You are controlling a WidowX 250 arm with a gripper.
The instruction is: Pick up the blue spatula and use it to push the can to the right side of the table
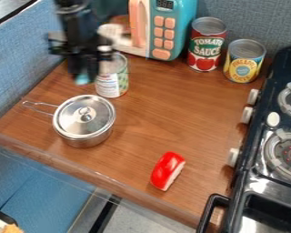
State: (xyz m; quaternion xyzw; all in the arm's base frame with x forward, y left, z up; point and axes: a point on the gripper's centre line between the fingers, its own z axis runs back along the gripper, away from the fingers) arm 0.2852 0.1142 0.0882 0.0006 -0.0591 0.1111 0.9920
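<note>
The gripper [83,68] hangs, blurred, at the upper left, in front of the toy microwave [171,29] and just left of an upright can [112,82], part of which it covers. A small teal patch shows at its lower end. Below it stands a silver pot [82,139] with its lid [84,116] on and a wire handle pointing left. Toward the front of the wooden counter [172,116] lies a red block-like piece [166,169] with a white underside.
Against the back wall stand a tomato sauce can [207,44] and a yellow-labelled can [244,61]. A stove [269,182] with knobs and burners runs along the right side. The counter's front edge [93,175] slants down to the right. A blue wall [26,68] borders the left.
</note>
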